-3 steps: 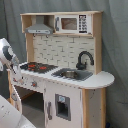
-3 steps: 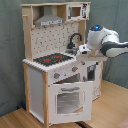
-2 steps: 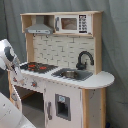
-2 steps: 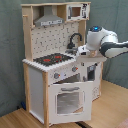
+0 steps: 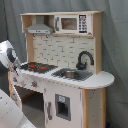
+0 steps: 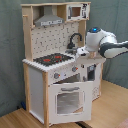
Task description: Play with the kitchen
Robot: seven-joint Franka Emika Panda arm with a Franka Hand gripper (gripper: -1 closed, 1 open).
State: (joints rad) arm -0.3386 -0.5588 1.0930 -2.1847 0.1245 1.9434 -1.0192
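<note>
The kitchen (image 5: 60, 75) is a tall white and light-wood toy unit, seen in both exterior views. It has a black-red hob (image 5: 37, 66), a black faucet (image 5: 84, 59), a sink (image 5: 72, 74), a grey hood (image 5: 40, 29) and a small microwave (image 5: 72, 23). In the second exterior view the windowed oven door (image 6: 67, 100) faces the camera below the hob (image 6: 52, 60). My white arm (image 6: 107, 45) reaches in from the second exterior view's right. Its gripper (image 6: 83, 50) hangs at the counter's front edge. The arm's rounded wrist (image 5: 7, 54) and gripper show at the first exterior view's left edge.
A grey-green curtain (image 5: 115, 55) hangs behind the kitchen. The unit stands on a wooden floor (image 6: 112, 107). A rounded counter end (image 5: 102, 80) sticks out past the sink. A lower cupboard door with a dark window (image 5: 61, 106) sits below the sink.
In the second exterior view the arm's wrist has shifted slightly left. The kitchen itself looks unchanged.
</note>
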